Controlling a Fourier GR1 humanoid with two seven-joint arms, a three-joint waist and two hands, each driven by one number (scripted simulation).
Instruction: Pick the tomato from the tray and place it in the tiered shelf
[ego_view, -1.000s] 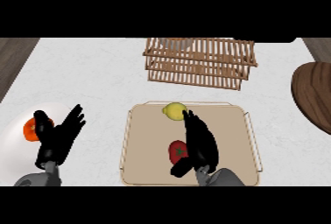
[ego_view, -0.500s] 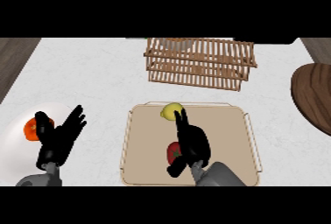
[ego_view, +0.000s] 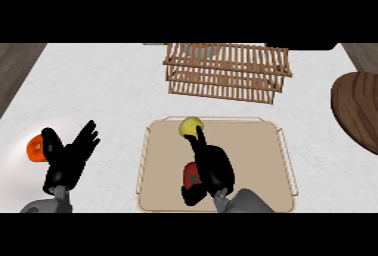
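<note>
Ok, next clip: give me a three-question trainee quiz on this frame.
1. True or false: the tomato lies on the tray.
2. Which hand is at the tomato: (a) left hand, (b) right hand?
3. Fill in: the tiered shelf stands ___ the tray in the head view.

Key: 1 true; 2 b; 3 above, farther from the robot.
</note>
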